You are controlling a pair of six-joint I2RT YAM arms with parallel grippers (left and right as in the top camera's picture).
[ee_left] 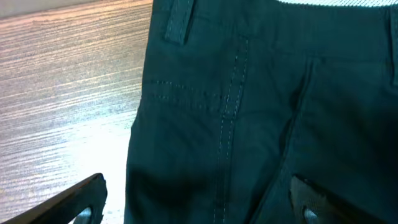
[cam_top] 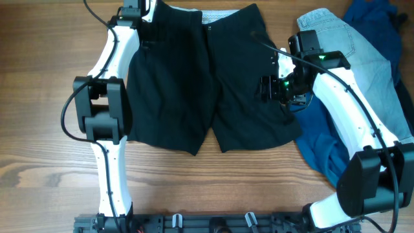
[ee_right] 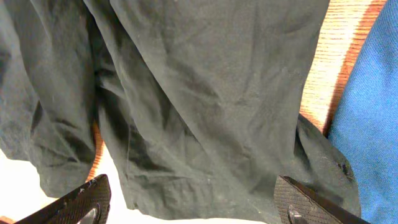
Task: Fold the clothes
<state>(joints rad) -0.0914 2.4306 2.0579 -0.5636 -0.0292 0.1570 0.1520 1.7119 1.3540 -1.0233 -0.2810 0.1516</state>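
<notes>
Right tool (ee_right: 199, 202), fingers (ee_right: 81, 202) wide apart, over creased black shorts (ee_right: 205, 93) beside blue cloth (ee_right: 373, 124).

Matt black cloth shorts (cam_top: 194, 77), wood-grain table (cam_top: 39, 77)

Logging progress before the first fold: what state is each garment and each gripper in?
Black shorts: spread flat, unfolded.
Light jeans: crumpled, unfolded.
Blue garment: heaped, unfolded, partly under the right arm.
Left gripper: open, over the shorts' waistband corner.
Right gripper: open, over a shorts leg.
</notes>
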